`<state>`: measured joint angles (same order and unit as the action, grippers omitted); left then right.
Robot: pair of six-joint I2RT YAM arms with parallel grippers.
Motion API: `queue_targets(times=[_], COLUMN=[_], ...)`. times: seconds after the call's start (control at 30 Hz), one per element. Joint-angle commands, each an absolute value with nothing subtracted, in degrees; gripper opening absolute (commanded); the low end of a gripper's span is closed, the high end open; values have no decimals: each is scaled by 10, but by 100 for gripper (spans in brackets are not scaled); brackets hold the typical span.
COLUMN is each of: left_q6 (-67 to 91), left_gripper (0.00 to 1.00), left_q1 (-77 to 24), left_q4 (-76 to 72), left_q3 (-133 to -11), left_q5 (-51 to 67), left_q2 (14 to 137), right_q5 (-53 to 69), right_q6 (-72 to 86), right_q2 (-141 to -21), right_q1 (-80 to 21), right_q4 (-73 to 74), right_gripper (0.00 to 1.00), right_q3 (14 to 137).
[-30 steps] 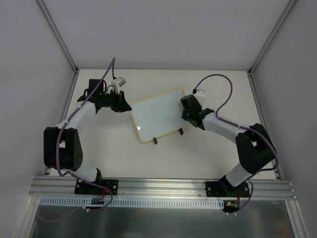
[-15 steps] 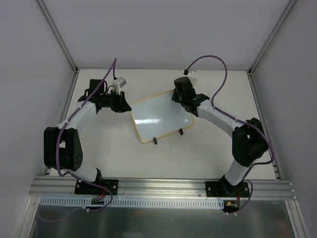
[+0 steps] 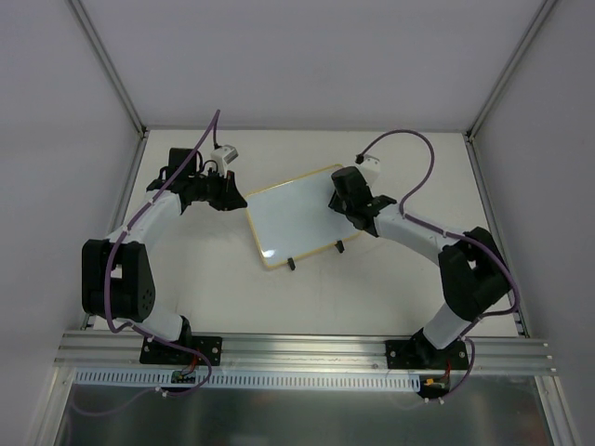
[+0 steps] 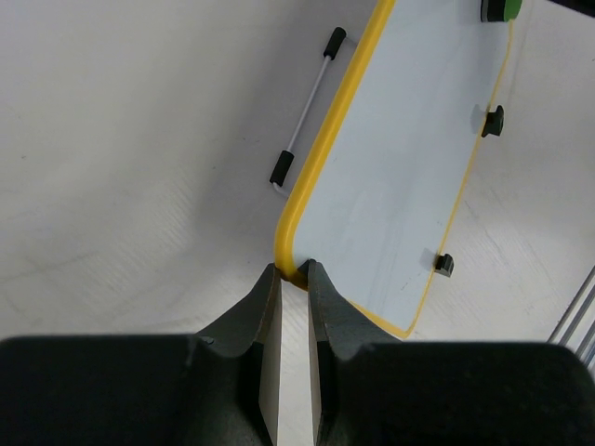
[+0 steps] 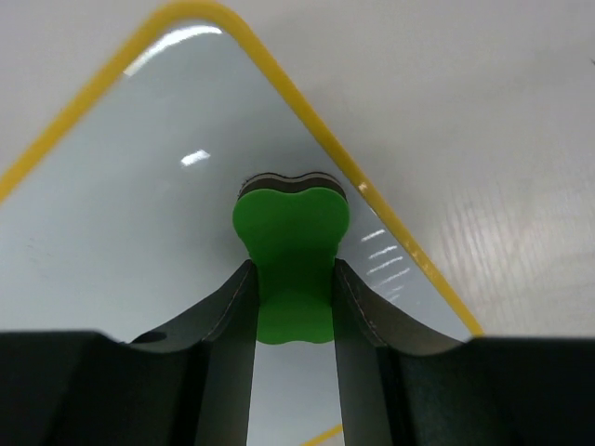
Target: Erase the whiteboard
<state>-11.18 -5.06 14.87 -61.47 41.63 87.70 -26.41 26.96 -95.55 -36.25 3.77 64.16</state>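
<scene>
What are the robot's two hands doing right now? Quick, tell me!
Left gripper: closed, tips at the whiteboard corner.
Right gripper: closed on the green eraser, over the whiteboard.

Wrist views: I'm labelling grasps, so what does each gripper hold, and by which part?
The right gripper holds the green eraser by its narrow middle; the left gripper seemingly pinches the whiteboard at a frame corner.

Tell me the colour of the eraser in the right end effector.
Bright green eraser; clearest in the right wrist view.
</scene>
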Motion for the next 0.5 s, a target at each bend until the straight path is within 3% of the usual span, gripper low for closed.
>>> queue_targets(times=[0.0,0.23,0.47], left_q6=[-155,-153,-152], left_gripper=[0,0,0], left_q1=[-64,-64,-64], left_q4=[188,188,189], left_q3=[-600,-603,-607], left_q5=[378,374,368], left_q2=[879,881,882], right_q5=[-278,-272,-283], right_q6=[320,340,264], right_q2=[-937,-885,-816], right_q1=[-361,-359,-359], right_q4=[71,69,70], right_gripper=[0,0,0], right_q3=[552,476,481])
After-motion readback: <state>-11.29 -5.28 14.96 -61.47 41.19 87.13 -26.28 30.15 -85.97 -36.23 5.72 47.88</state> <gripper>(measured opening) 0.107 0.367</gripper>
